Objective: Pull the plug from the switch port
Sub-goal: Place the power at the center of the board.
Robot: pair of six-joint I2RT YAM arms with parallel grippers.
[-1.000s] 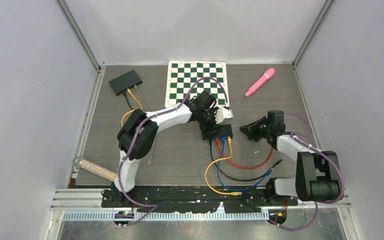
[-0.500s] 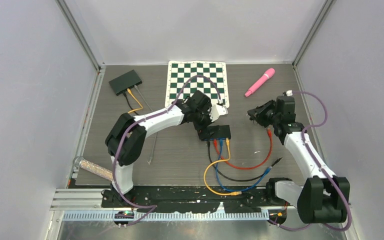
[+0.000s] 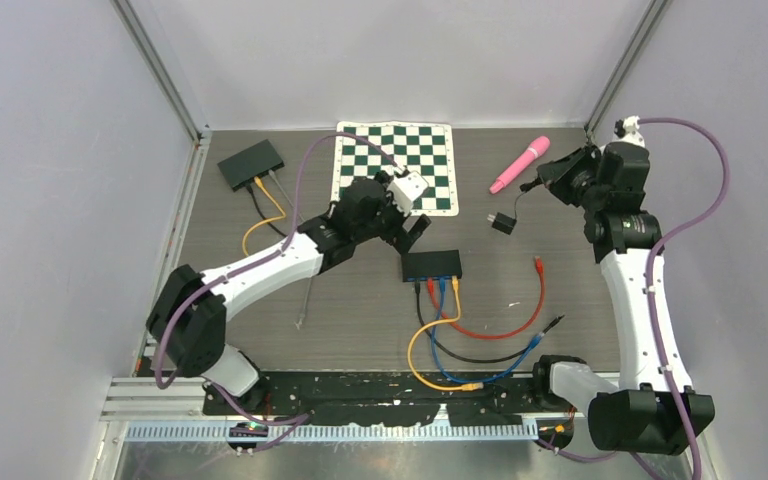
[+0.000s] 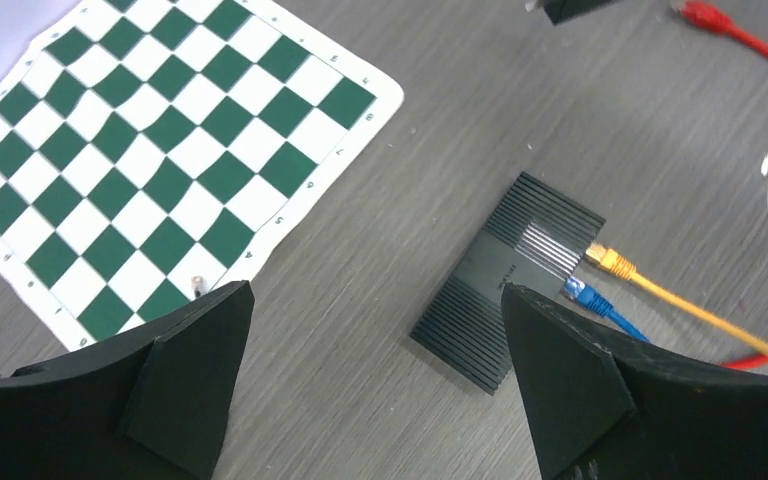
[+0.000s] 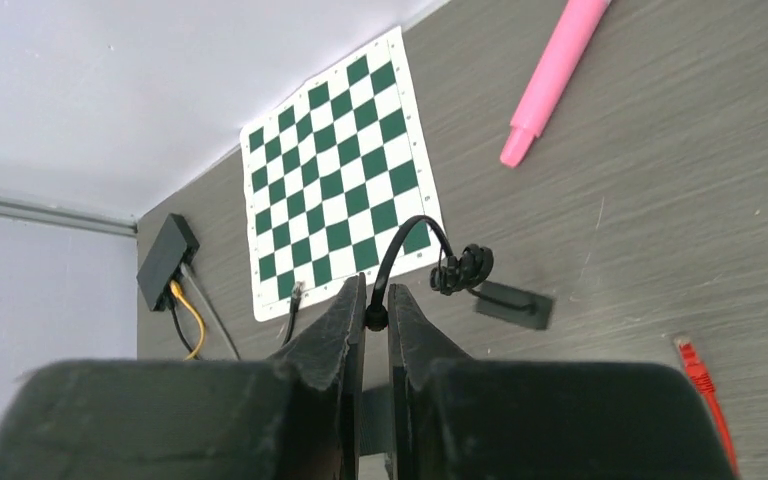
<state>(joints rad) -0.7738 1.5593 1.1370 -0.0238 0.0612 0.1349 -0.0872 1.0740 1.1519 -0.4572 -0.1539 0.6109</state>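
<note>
Right wrist: right tool (image 5: 376, 305) tight on black cord (image 5: 407, 235); left wrist: left tool (image 4: 375, 300) wide apart, empty, above switch (image 4: 520, 250).

Cables (image 3: 457, 330) crowd the switch (image 3: 433, 264) on its near side.

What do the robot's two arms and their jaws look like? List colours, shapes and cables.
Both the left arm and right arm have white shells on the long links and bulky black joints. A purple cable runs loosely along each arm. The jaws are matte black and wedge-shaped.
</note>
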